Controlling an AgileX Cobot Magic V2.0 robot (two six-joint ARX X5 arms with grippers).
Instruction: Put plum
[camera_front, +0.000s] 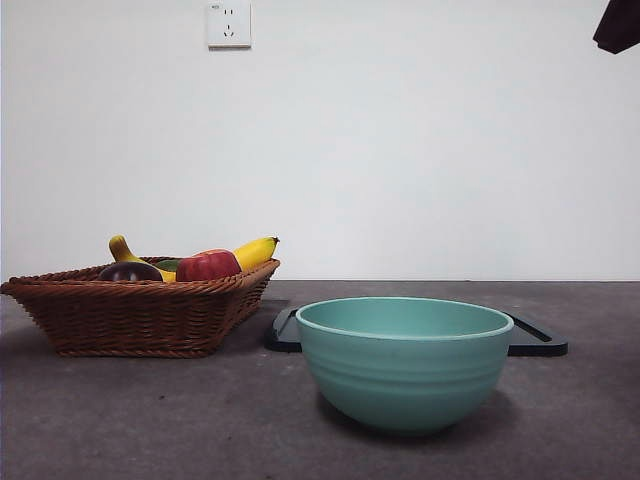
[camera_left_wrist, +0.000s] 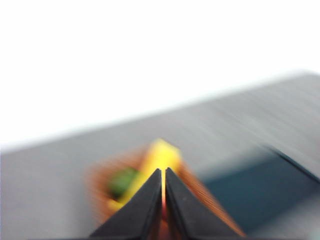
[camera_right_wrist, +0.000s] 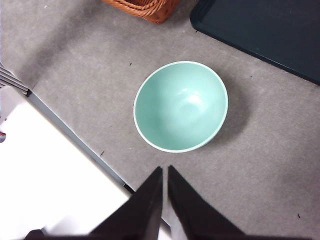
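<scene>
While basketed, plum (camera_front: 129, 271) lies beyond both claws.

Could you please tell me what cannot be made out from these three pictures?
- Plum, front view: its lower part is hidden behind the basket rim.
- Left wrist view: motion blur smears the basket's contents; the plum cannot be picked out there.
- Tray, front view: mostly hidden behind the bowl; the picture's edge crops it in the right wrist view.
- Bowl's inside, front view: hidden by its wall; the right wrist view shows it empty.
</scene>
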